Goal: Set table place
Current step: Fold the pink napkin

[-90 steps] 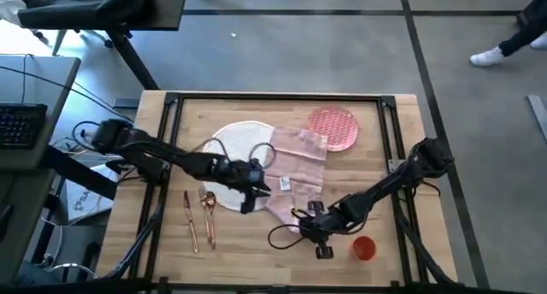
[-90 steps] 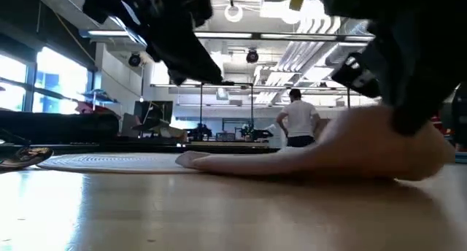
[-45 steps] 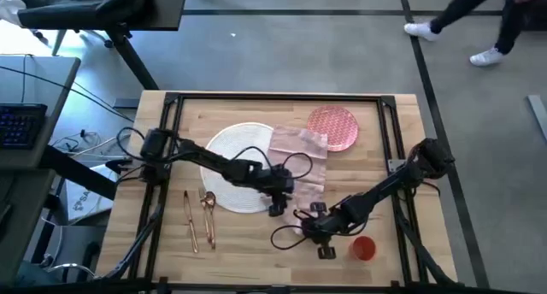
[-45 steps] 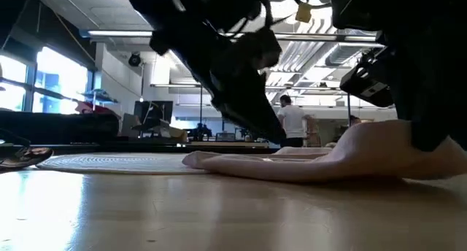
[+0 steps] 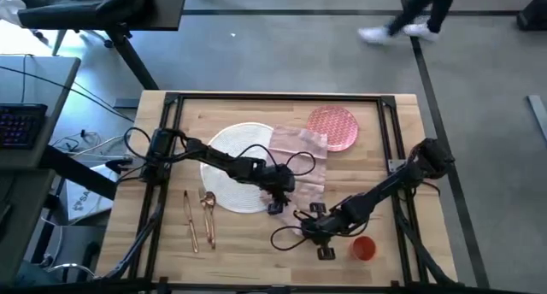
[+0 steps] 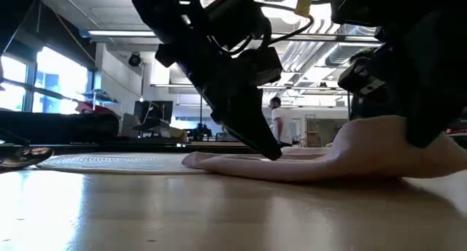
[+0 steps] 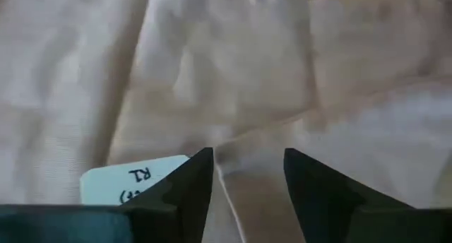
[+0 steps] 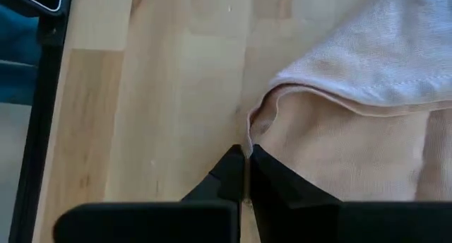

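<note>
Table point(image 5: 231, 247): pale wood planks, thin black frame; grey floor around, a person walking past. Napkin point(image 5: 301, 161): soft pink cloth, creased, overlapping round white placemat point(image 5: 224, 153). Left gripper point(image 7: 244, 174) fingers apart over napkin. Right gripper point(image 8: 246, 174) pinched on napkin edge.

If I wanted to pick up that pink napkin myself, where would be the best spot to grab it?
Probably at an edge. The napkin lies limp and rumpled, partly over the white placemat, so its flat middle offers little to pinch. The hemmed edge curls up off the table; come in low from that side, where the right gripper is shut on it.
</note>
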